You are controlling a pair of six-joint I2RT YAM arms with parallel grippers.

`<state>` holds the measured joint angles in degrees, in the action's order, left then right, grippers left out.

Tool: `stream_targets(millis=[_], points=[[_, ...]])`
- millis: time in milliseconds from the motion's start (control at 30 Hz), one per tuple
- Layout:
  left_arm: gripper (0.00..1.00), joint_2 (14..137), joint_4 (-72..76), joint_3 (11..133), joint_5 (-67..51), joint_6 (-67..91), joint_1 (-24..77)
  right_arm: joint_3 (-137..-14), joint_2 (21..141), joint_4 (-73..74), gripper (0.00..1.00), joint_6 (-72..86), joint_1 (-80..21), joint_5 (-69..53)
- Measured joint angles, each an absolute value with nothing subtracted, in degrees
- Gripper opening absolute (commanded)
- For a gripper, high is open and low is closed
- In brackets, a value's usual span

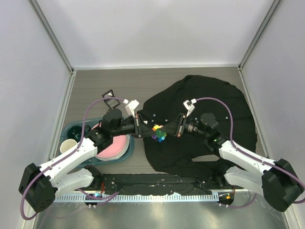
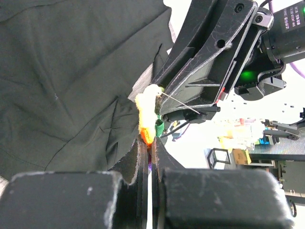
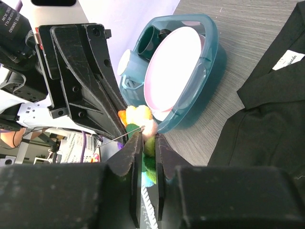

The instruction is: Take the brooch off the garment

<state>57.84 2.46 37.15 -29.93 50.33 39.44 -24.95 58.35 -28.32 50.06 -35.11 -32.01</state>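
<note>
R gripper (image 3: 147, 160): jaws nearly together, clamped on the brooch (image 3: 137, 117). Green & yellow petals sit in the narrow gap; orange/yellow ones stick out past the tips. A thin bare pin wire (image 3: 119, 137) pokes sideways out of the brooch toward the L gripper (image 2: 149, 155).

L gripper comes in from the opp. side, tip to tip w/ R. Its jaws are pressed closed, w/ only a sliver of light between them. An orange petal sits right at its tips and black cloth lies well below the fingers. Can't tell if it's pinching the petal.

From the top view the brooch sits between the two grippers at the left edge of the garment (image 1: 205, 102). No cloth touches the brooch. The pin no longer goes through the fabric.

The garment is a black, rumpled heap on the bench (image 1: 105, 81), centre-right, mostly under the R arm. A small white label (image 3: 287, 59) shows on it.

Just left of the garment, under the L arm, is a teal tray (image 3: 212, 57) w/ a pink-white plate (image 3: 176, 67) in it. A white cup (image 1: 68, 145) is at the tray's left end.
</note>
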Motion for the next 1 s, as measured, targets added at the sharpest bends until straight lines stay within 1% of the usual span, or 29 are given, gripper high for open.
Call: stream_targets(millis=[133, 200, 233, 300, 333, 400, 433, 533, 700, 800, 833, 900, 967, 1000], points=[[0.01, 57.8, 1.8, 37.1, -30.1, 50.5, 39.3, -24.1, 58.5, -30.6, 0.02, 50.3, -34.9, -32.2], [0.04, 57.8, 1.8, 37.1, -30.3, 50.9, 39.2, -23.7, 58.5, -32.1, 0.01, 50.8, -34.9, -32.3], [0.09, 57.8, 1.9, 37.1, -30.5, 51.1, 39.2, -23.4, 58.5, -32.9, 0.01, 51.0, -34.9, -32.4], [0.15, 57.8, 2.4, 36.7, -30.8, 51.9, 39.2, -23.0, 58.8, -34.1, 0.01, 51.2, -35.0, -32.6], [0.21, 57.7, 3.0, 36.2, -31.0, 52.4, 39.1, -23.0, 59.2, -34.7, 0.01, 51.2, -35.1, -32.6], [0.28, 57.7, 4.0, 35.1, -31.4, 53.5, 38.9, -22.9, 59.7, -35.6, 0.01, 51.3, -35.4, -32.8], [0.34, 57.8, 4.6, 34.6, -31.7, 54.1, 39.0, -22.9, 60.0, -36.0, 0.01, 51.4, -35.9, -33.3], [0.38, 57.8, 6.7, 33.6, -32.7, 55.7, 39.1, -22.8, 60.1, -36.9, 0.01, 51.5, -36.9, -34.4], [0.35, 57.6, 9.5, 33.3, -33.1, 57.2, 39.2, -22.7, 60.0, -37.8, 0.01, 51.6, -37.6, -36.2], [0.30, 57.4, 10.3, 33.3, -33.1, 57.8, 39.3, -22.7, 59.7, -37.8, 0.01, 51.5, -37.9, -36.9], [0.27, 57.3, 10.5, 33.3, -33.0, 58.0, 39.3, -22.7, 59.6, -37.8, 0.01, 51.5, -37.9, -37.0], [0.24, 57.3, 10.6, 33.3, -33.1, 58.1, 39.3, -22.7, 59.5, -37.7, 0.01, 51.4, -37.9, -37.2], [0.23, 57.3, 10.7, 33.3, -33.1, 58.2, 39.3, -22.6, 59.5, -37.7, 0.01, 51.4, -37.9, -37.2], [0.24, 57.3, 10.7, 33.3, -33.1, 58.2, 39.3, -22.6, 59.5, -37.7, 0.01, 51.4, -37.9, -37.1]])
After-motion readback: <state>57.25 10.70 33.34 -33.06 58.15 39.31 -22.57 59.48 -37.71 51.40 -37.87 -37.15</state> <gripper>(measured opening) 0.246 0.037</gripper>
